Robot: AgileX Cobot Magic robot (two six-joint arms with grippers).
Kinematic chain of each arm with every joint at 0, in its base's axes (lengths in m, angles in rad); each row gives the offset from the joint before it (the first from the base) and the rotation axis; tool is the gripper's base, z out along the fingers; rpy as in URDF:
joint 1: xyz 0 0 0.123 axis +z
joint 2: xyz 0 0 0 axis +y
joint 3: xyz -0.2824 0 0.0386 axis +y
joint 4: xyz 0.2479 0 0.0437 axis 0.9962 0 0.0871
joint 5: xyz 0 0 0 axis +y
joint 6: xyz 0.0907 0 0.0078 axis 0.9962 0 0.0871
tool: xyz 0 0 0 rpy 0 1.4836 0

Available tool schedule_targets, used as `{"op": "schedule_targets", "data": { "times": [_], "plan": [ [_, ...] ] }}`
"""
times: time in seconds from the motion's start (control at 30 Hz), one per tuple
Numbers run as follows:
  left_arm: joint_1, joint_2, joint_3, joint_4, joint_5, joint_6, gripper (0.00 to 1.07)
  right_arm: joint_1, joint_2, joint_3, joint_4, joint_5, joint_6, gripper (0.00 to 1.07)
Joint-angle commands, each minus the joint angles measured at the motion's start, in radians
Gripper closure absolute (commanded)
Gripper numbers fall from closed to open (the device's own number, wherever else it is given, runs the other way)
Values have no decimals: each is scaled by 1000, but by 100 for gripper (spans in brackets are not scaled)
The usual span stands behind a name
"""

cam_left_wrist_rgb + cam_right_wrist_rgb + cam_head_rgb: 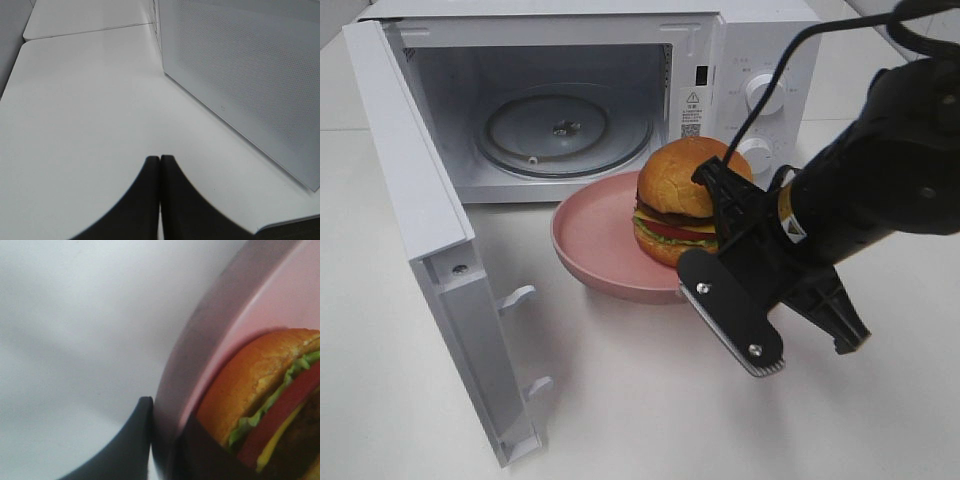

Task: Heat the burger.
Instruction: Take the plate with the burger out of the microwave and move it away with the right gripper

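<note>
- From the high camera: the burger (685, 200) sits on its pink plate (595, 245), held in the air by the right gripper before the open microwave (570, 100), door swung wide, ready for loading.
- Left wrist view: the left gripper (159, 195) is pressed closed, empty, parked beside the microwave's wall.
- Right wrist view: the right gripper (162, 440) pinches the plate's rim narrowly, one finger outside, one inside by the bun, so the whole plate can travel.

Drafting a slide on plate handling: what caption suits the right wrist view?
Right gripper pinching the rim of the pink plate, the burger sitting just inside.
</note>
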Motion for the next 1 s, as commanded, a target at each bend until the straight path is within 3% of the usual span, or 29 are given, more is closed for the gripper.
{"op": "schedule_targets", "data": {
  "times": [0.03,0.5,0.73,1.0],
  "plan": [
    [3,-21,3,-6,-13,1,106,-5,-61,41,-26,-37,2,107],
    [3,-21,3,-6,-13,1,106,-5,-218,299,-44,-38,293,107],
    [3,-21,3,-6,-13,1,106,-5,-217,308,-66,5,532,107],
    [3,-21,3,-6,-13,1,106,-8,-212,308,-235,113,900,107]
  ]
}}
